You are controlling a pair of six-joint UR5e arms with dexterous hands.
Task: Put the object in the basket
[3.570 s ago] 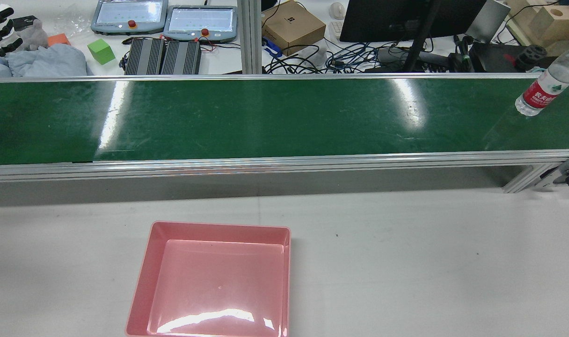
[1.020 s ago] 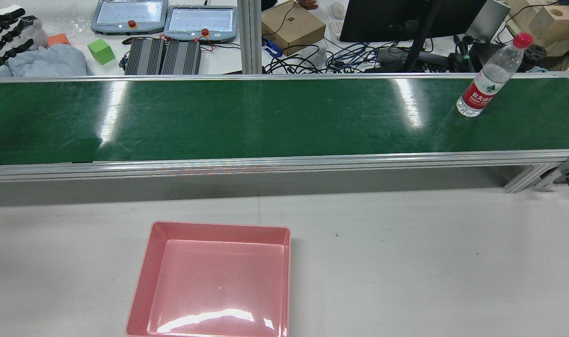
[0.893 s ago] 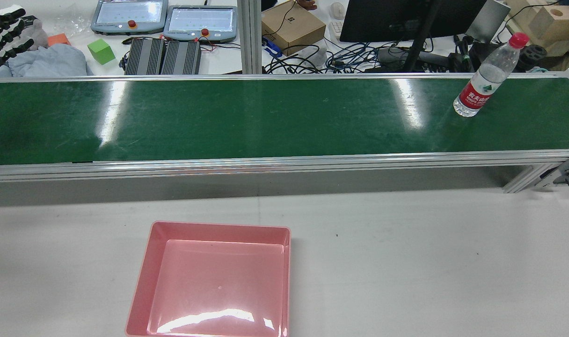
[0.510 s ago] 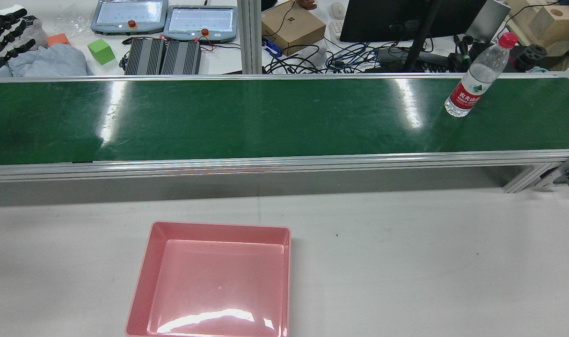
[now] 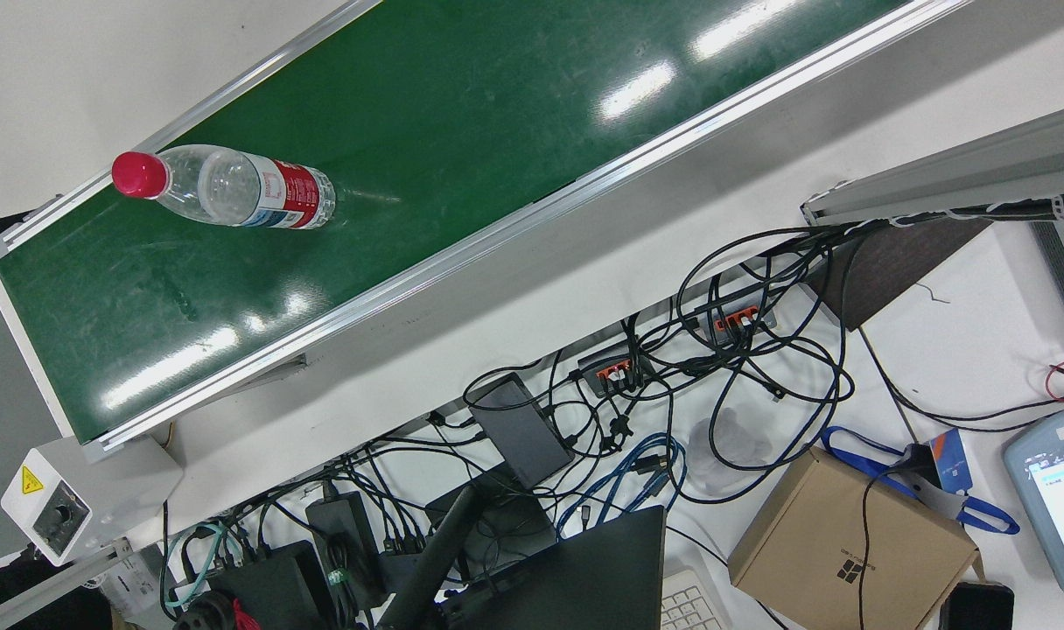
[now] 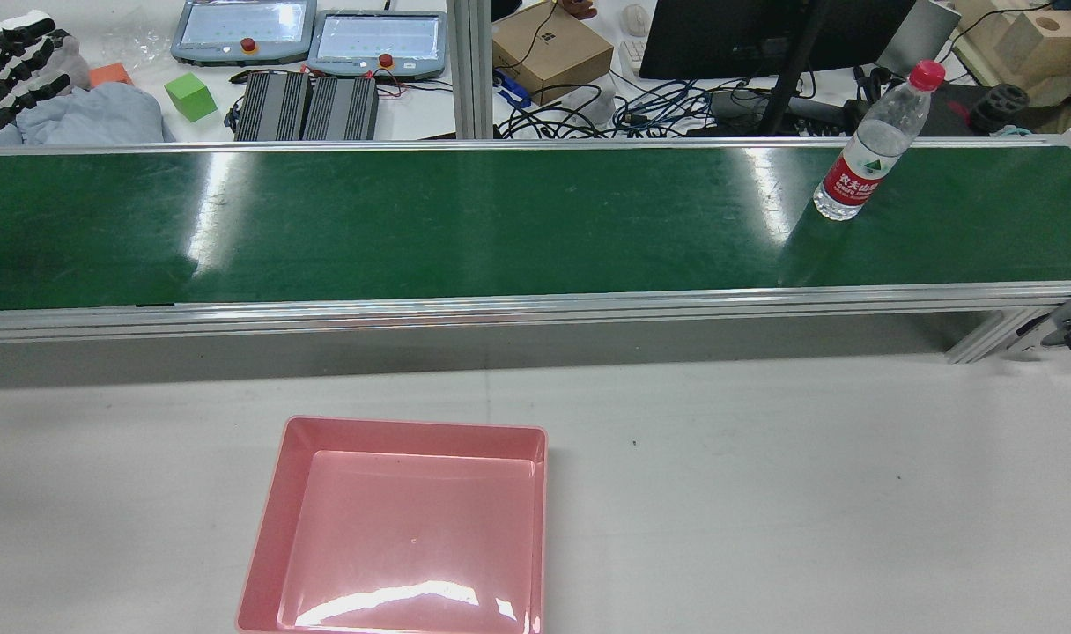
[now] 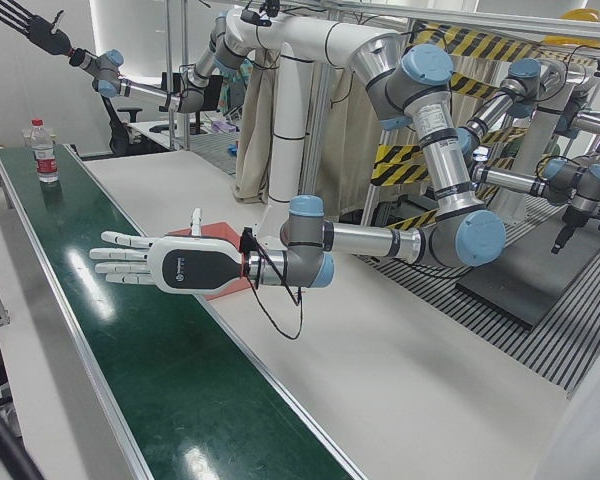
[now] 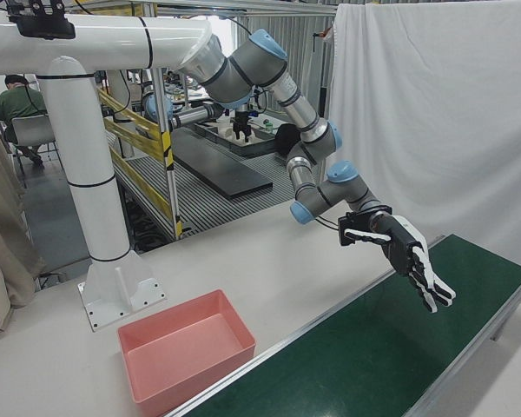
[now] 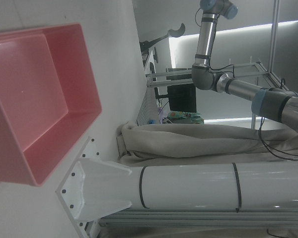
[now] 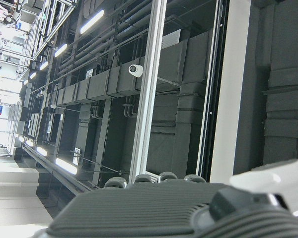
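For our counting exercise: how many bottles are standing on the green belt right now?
1. The bottle stands upright near the right end of the green belt in the rear view, toward its far edge. No other shows along the visible belt.

The green conveyor belt [image 6: 465, 220] lies bare along nearly its whole length; only the upright water bottle [image 6: 870, 145] stands on it, near its right end in the rear view. The white worktop [image 6: 764, 493] is open too, apart from the pink basket [image 6: 276, 493], whose low walls leave its inside reachable from above.
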